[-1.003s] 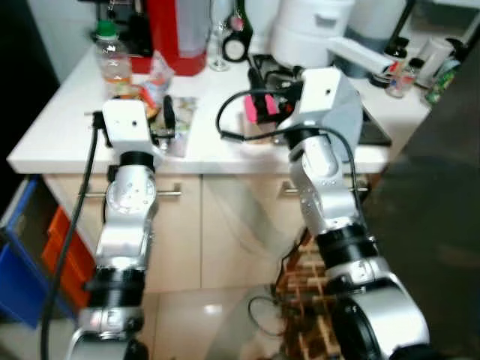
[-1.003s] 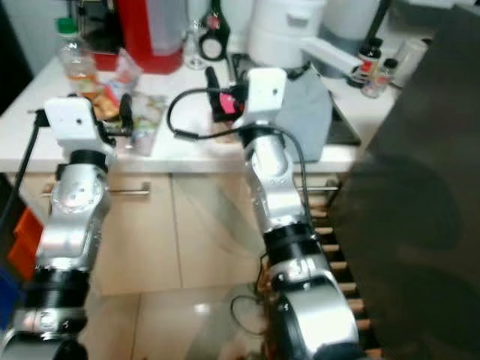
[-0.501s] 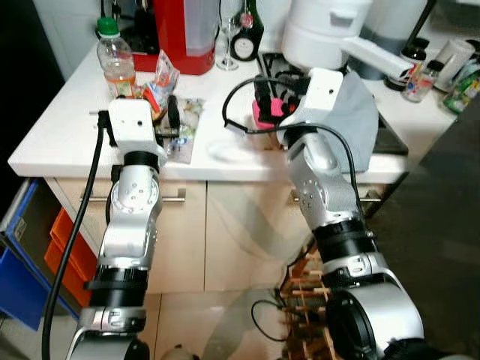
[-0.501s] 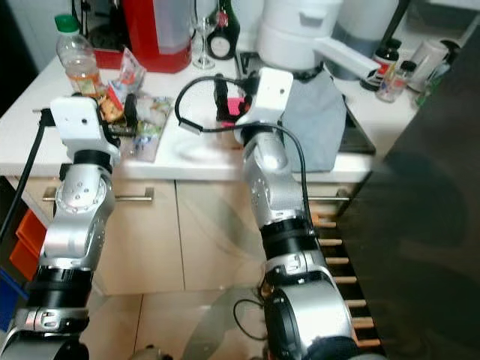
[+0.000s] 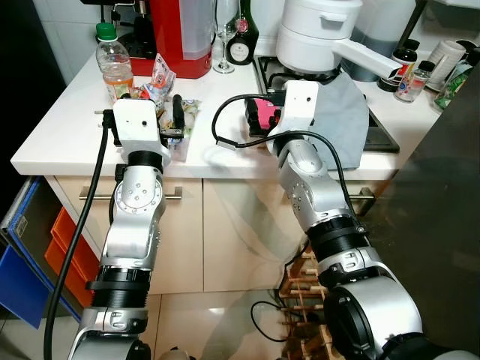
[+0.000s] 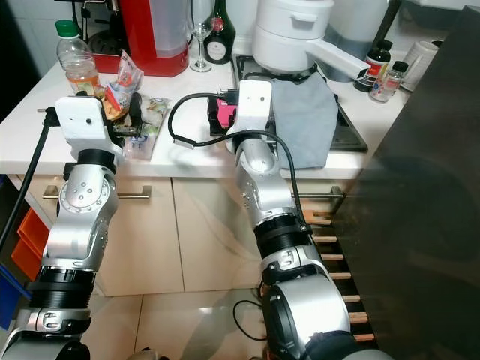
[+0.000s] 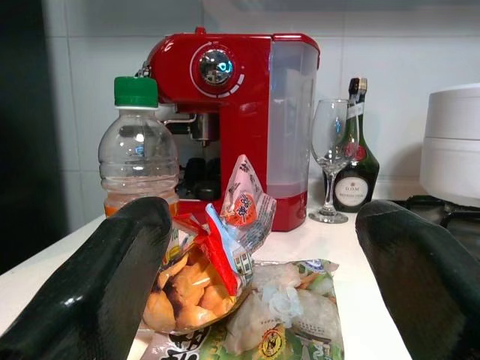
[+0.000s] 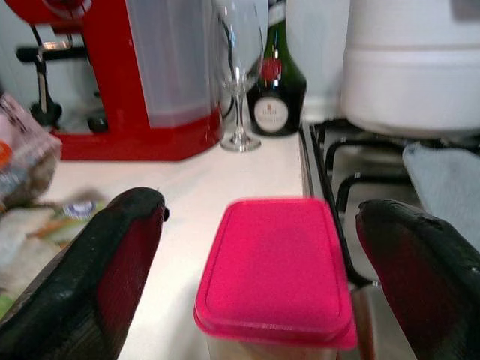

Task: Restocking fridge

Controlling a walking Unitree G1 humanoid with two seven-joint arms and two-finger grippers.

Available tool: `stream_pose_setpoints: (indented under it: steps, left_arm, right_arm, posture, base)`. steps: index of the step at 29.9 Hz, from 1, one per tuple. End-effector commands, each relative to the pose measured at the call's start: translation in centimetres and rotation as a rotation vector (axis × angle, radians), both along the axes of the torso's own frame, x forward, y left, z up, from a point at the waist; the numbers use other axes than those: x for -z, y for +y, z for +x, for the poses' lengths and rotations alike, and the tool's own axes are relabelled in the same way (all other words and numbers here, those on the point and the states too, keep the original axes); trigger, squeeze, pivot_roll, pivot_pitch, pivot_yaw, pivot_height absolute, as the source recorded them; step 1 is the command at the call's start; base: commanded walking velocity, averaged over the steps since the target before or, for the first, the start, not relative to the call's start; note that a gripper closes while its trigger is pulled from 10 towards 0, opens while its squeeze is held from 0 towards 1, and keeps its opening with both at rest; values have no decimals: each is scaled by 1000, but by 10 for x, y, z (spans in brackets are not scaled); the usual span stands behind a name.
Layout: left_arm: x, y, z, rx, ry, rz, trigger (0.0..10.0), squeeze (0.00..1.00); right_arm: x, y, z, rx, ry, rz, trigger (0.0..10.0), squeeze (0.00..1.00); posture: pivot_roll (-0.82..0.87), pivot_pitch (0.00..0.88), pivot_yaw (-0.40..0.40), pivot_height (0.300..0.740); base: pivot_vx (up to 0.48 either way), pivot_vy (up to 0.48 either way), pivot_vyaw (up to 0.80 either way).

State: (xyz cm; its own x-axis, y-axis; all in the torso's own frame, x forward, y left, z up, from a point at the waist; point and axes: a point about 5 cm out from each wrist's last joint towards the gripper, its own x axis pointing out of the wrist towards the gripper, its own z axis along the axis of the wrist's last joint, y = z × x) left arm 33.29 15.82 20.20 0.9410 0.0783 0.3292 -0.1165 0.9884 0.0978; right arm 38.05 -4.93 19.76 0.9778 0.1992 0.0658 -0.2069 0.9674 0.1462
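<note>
1. White tiles back one white worktop [image 5: 67,120] with cream cabinet doors below, and we stand facing it.
2. We count one red coffee machine [image 5: 178,34] at the back, one clear stemmed wine glass [image 7: 328,161] beside it, and one dark green bottle with a round label [image 7: 354,161] just past the glass.
3. One clear plastic bottle with a green cap [image 5: 114,60] stands near the left end, holding an orange drink low down.
4. We see two snack packets: one clear bag of orange-brown snacks with a red and white top [image 7: 206,274], and one flat green-printed packet of pale food [image 7: 289,319] lying next to it and toward us.
5. Our left tool [image 7: 262,300] is spread wide, its two black fingers [image 7: 105,285] on either side of these packets and holding nothing.
6. One pink-lidded rectangular plastic container [image 8: 277,274] sits on the worktop by the hob edge.
7. Our right tool [image 8: 266,300] is likewise wide open, its two fingers flanking the container without touching it.
8. One white pot with a long handle [image 5: 319,34] rests on the hob, and one grey cloth [image 5: 345,120] lies draped in front of it.
9. Several small bottles [image 5: 412,75] stand at the far right; we cannot count them surely.
</note>
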Motion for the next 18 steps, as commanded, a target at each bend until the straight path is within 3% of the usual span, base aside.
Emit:
stream_pose_setpoints:
  steps: [1, 10, 18]
  left_arm:
    - [0, -2, -2, 11, 4, 17, 10000, 0]
    - [1, -1, -3, 7, 7, 20, 10000, 0]
    - [1, 0, -4, 2, 9, 18, 10000, 0]
  right_arm:
    - [5, 4, 2, 2, 38, -15, 10000, 0]
    - [10, 10, 4, -11, 66, -12, 10000, 0]
    - [15, 13, 6, -28, 128, 49, 10000, 0]
  posture:
    - [80, 0, -56, 740]
    - [91, 0, -63, 740]
    - [95, 0, -69, 740]
  base:
    - [0, 0, 0]
    - [0, 0, 0]
    - [0, 0, 0]
